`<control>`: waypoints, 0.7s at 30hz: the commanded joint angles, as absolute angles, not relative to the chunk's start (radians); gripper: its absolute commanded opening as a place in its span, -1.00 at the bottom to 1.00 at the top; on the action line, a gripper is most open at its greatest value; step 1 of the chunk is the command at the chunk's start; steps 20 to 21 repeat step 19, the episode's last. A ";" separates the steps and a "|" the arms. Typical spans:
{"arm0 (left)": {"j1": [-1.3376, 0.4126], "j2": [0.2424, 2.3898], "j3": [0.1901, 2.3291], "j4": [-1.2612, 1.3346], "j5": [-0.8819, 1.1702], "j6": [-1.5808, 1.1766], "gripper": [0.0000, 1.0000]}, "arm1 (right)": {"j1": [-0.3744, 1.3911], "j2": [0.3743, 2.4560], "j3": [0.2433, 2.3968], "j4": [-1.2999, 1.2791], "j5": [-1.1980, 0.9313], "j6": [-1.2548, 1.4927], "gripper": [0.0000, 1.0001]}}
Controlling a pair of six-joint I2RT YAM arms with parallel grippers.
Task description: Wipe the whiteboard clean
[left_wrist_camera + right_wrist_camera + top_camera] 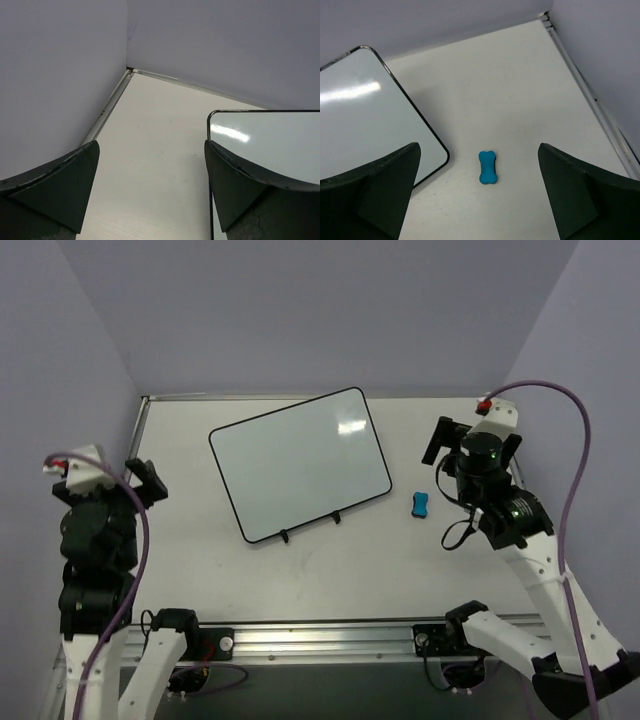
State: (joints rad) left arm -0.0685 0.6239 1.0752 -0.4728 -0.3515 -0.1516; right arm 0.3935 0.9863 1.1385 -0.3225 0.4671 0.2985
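black-framed whiteboard (pixel 298 462) lies skewed mid-table, surface clean.

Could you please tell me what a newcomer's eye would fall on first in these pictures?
First the whiteboard, lying askew in the middle of the table, its surface showing glare but no marks that I can make out. Next the small blue eraser, on the table just right of the board and apart from it. Both the left pincer and the right pincer hang open and empty, the right one looking down on the eraser.
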 commanded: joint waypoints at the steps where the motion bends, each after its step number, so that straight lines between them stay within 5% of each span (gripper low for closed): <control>1: -0.089 0.456 0.985 -0.606 -0.388 -0.144 0.88 | 0.394 0.898 1.204 -0.477 0.568 0.247 1.00; 8: -0.190 0.276 0.934 -0.721 -0.468 -0.112 0.88 | 0.460 0.727 1.207 -0.520 0.589 0.189 1.00; 21: -0.241 0.351 0.908 -0.634 -0.471 -0.107 0.88 | 0.462 0.640 1.144 -0.495 0.632 0.201 1.00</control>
